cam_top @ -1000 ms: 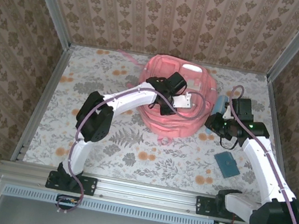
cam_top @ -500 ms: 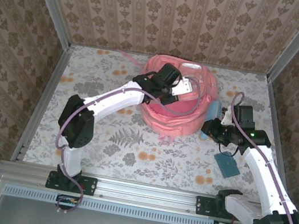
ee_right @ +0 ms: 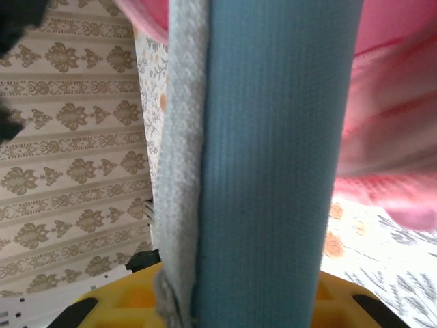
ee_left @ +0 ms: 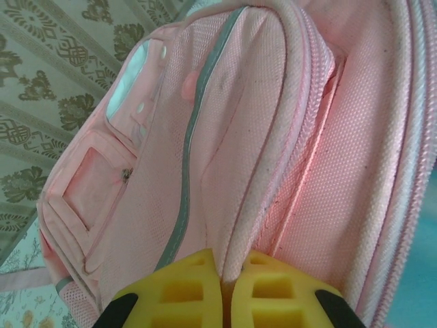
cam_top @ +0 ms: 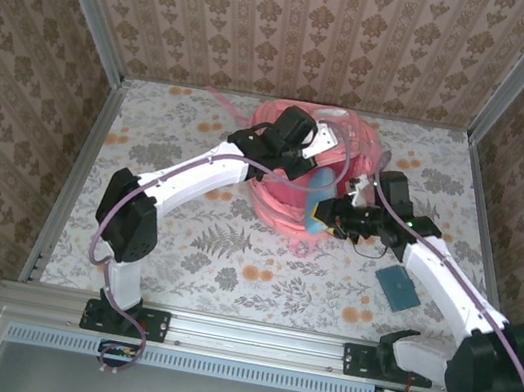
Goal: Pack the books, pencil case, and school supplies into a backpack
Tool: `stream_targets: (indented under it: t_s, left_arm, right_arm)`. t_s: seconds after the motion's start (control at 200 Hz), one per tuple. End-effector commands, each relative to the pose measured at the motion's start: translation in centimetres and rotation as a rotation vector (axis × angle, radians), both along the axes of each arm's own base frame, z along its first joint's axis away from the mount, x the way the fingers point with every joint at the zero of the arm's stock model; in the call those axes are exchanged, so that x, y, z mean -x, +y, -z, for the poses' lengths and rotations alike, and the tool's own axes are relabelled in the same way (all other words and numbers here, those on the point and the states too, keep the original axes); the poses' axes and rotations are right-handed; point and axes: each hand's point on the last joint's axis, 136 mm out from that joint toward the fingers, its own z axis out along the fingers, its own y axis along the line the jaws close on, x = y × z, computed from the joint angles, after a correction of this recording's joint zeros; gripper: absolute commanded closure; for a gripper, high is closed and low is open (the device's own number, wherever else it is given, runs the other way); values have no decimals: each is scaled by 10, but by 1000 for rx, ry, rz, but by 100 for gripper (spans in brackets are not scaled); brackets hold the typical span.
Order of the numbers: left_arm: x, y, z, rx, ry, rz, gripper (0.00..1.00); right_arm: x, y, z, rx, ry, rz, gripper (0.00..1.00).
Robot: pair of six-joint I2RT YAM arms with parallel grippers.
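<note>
The pink backpack [cam_top: 275,207] lies at the back middle of the table with its mouth pulled up. My left gripper [cam_top: 328,145] is shut on the padded rim of that mouth; in the left wrist view the yellow pads [ee_left: 184,290] pinch the rim of the backpack [ee_left: 239,102] at the left gripper [ee_left: 229,265]. My right gripper [cam_top: 328,212] is shut on a light-blue pencil case [cam_top: 316,202] at the backpack's near right edge. In the right wrist view the pencil case [ee_right: 273,137], with its pale zip band, stands up from the right gripper [ee_right: 239,301]. The books are out of view.
A flat teal square [cam_top: 397,287] lies on the floral table [cam_top: 183,243] to the right, near the right forearm. Patterned walls and metal rails close in the table on three sides. A pink strap [cam_top: 226,100] trails off behind the backpack to the left.
My right arm has swung left, carrying the pencil case from the backpack's right side to its near edge. My left gripper closed on the rim and drew it up and back.
</note>
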Motion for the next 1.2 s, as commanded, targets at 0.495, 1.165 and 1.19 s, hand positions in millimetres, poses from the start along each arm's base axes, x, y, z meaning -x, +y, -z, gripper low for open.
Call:
stream_targets:
  t_s: [0.495, 1.165, 1.19]
  left_arm:
    - [19, 7, -122, 384, -56, -64, 100]
    - [6, 5, -87, 416, 111, -121, 100]
    - [5, 4, -85, 417, 118, -118, 100]
  right_arm:
    - [-109, 77, 11, -82, -102, -19, 72]
    - [-111, 5, 37, 67, -53, 284, 36]
    - [-107, 1, 36, 62, -40, 293, 36]
